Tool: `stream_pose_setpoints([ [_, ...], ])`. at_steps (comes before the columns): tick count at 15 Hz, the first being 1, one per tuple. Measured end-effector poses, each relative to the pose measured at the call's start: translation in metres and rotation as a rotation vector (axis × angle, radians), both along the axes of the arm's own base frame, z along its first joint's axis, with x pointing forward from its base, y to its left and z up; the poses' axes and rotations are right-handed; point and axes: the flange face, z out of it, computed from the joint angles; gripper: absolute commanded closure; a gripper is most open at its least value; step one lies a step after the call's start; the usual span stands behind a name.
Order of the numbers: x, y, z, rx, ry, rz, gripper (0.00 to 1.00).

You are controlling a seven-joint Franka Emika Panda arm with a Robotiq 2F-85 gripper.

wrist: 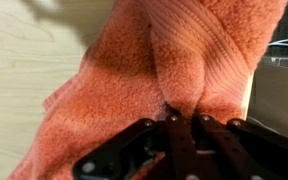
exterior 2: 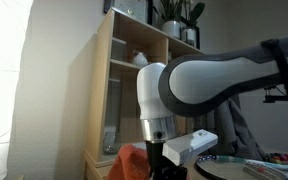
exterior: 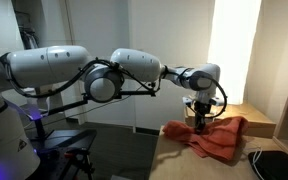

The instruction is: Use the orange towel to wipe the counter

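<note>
The orange towel (exterior: 212, 137) lies rumpled on the pale wood counter (exterior: 174, 160), spread toward the right. In an exterior view only a corner of the towel (exterior 2: 131, 160) shows beside the arm. In the wrist view the towel (wrist: 154, 70) fills most of the picture, with bare counter (wrist: 29, 70) at the left. My gripper (exterior: 200, 122) points straight down onto the towel's middle. In the wrist view the gripper (wrist: 184, 112) has its fingers close together, pinching a raised fold of the towel.
A light wooden box (exterior: 252, 120) with a raised top stands behind the towel at the right. A dark flat object (exterior: 279, 165) lies at the counter's near right. A wooden shelf unit (exterior 2: 134, 70) with plants stands behind the arm.
</note>
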Motion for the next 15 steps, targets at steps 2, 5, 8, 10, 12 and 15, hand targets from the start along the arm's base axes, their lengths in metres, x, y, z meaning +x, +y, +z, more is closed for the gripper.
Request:
stream_pose_setpoints([
  [2,-0.003,0.01,0.0,-0.029,-0.006,0.04,0.97],
  [5,-0.003,0.01,0.0,-0.041,-0.01,0.046,0.97],
  [8,0.003,-0.01,0.0,-0.041,-0.011,0.006,0.97],
  [10,0.009,-0.037,0.0,-0.038,-0.012,-0.059,0.97],
  [12,0.014,-0.067,-0.001,-0.021,-0.008,-0.126,0.97],
  [15,0.02,-0.108,-0.001,0.016,0.0,-0.225,0.97],
])
